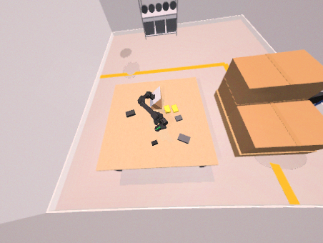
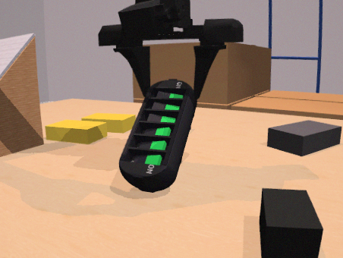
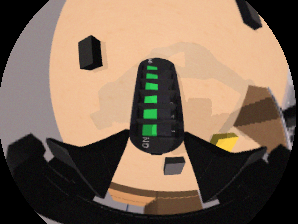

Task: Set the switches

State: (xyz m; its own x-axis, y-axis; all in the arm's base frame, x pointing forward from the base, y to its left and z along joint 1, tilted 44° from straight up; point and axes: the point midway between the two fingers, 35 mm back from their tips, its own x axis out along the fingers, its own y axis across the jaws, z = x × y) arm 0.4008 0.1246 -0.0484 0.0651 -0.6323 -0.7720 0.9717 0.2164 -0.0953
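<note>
The dark controller unit [image 1: 158, 129] [image 2: 153, 180] [image 3: 156, 107] is held tilted above the bench, with its switch face turned toward the exterior camera. My gripper [image 1: 161, 126] [image 2: 172, 96] [image 3: 156, 134] is shut on its upper end, one fingertip on each long side. The lower end hangs down close to the bench; whether it touches is not clear. The green ends of all the switches show in one row beside the ON marks and look raised, with the dark ends lower. The underside label faces away and is hidden in every view.
Yellow blocks [image 1: 167, 109] [image 2: 76, 133] lie near a wooden wedge [image 1: 157, 103] [image 2: 23, 91] [image 3: 255, 112]. A small black box [image 1: 154, 142] [image 2: 292, 209] [image 3: 90, 52] stands at the front. Grey blocks [image 1: 184, 138] [image 1: 179, 118] and another black block [image 1: 130, 113] lie around the arm.
</note>
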